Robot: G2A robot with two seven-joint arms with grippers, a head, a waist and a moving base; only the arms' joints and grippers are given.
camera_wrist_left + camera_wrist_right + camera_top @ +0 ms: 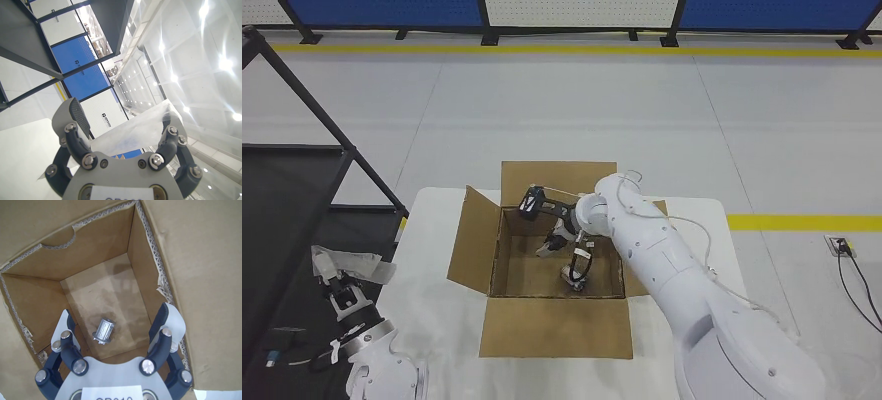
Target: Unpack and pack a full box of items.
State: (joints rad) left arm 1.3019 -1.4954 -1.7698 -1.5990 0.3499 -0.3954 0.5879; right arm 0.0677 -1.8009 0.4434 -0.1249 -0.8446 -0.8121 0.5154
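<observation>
An open cardboard box (554, 326) stands on the white table (427, 320) with its flaps spread out. Deep inside, on the box floor (105, 294), lies one small silver ribbed metal cylinder (103, 331). My right gripper (116, 321) hangs open inside the box above that cylinder, touching nothing; from above, the right gripper (562, 250) is near the box's middle. My left gripper (122, 119) is off the table's left corner, pointing upward and open. A thin translucent white sheet (140, 126) is draped over one fingertip (167, 121). From above, the crumpled sheet (347, 265) sits on the left gripper (342, 293).
A black metal rack (302, 190) stands close to the table's left side. The box walls (94, 247) are torn along their rims. Bare tabletop lies left and right of the box. Blue and white panels (582, 12) line the far floor.
</observation>
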